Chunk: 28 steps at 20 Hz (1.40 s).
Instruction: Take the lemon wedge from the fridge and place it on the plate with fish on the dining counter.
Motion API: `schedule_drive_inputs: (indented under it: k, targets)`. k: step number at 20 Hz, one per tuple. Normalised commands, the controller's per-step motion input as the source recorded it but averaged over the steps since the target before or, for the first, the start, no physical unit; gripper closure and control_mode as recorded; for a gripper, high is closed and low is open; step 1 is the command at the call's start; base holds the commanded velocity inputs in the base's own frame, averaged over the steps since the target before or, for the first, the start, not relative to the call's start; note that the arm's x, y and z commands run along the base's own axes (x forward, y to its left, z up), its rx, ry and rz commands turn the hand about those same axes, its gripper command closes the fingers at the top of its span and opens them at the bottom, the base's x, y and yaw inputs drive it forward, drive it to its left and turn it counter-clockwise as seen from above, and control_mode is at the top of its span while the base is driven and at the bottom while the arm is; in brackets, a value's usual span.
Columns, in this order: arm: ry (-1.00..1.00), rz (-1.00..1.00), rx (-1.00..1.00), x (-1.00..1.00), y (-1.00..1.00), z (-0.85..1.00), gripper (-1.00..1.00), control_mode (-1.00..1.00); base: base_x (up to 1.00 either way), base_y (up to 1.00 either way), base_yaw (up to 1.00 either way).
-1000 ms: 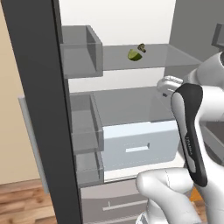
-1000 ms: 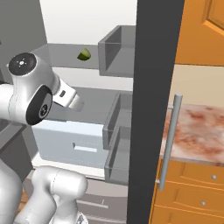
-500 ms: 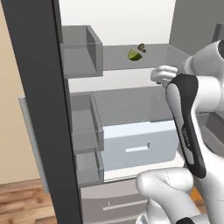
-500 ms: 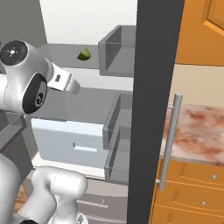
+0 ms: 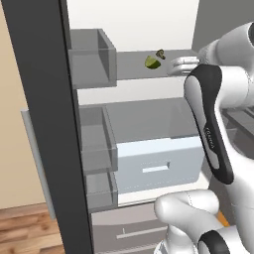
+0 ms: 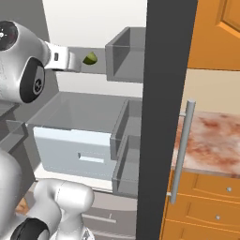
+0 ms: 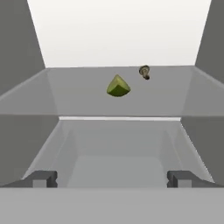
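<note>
Orange cabinets (image 6: 211, 33) w/ drawers (image 6: 206, 206) at right, beige wall (image 5: 15, 149) at left, wood plank floor (image 5: 25, 228).

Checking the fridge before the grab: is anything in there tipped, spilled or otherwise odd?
Nothing stands out. The lemon wedge lies on the grey fridge shelf, with a small dark lump apart behind it. No spill shows. The tool is open, short of the wedge.

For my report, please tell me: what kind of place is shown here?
Probably a kitchen: an open fridge with a lemon wedge on its shelf, orange cabinets, and a marble-patterned dining counter.
</note>
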Motion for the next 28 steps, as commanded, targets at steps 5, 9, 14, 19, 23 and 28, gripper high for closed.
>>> schedule_drive_inputs:
  k: [5, 9, 14, 19, 23, 28]
  targets:
    - [0.01, 0.06, -0.11, 0.6, 0.09, 0.0, -1.0, -1.0, 0.0, 0.0, 0.0]
    - [0.0, 0.01, -0.06, 0.72, 0.04, 0.0, -1.0, -1.0, 0.0, 0.0, 0.0]
    - [0.0, 0.0, 0.0, 0.75, 0.0, -0.09, -1.0, -1.0, 0.0, 0.0, 0.0]
    - [0.04, 0.0, 0.0, 0.61, 0.0, -0.22, -1.0, -1.0, 0.0, 0.0, 0.0]
    - [0.05, 0.0, 0.02, 0.61, 0.0, -0.08, -1.0, -1.0, 0.0, 0.0, 0.0]
    - [0.06, 0.0, 0.01, 0.75, 0.0, 0.0, -1.0, -1.0, 0.0, 0.0, 0.0]
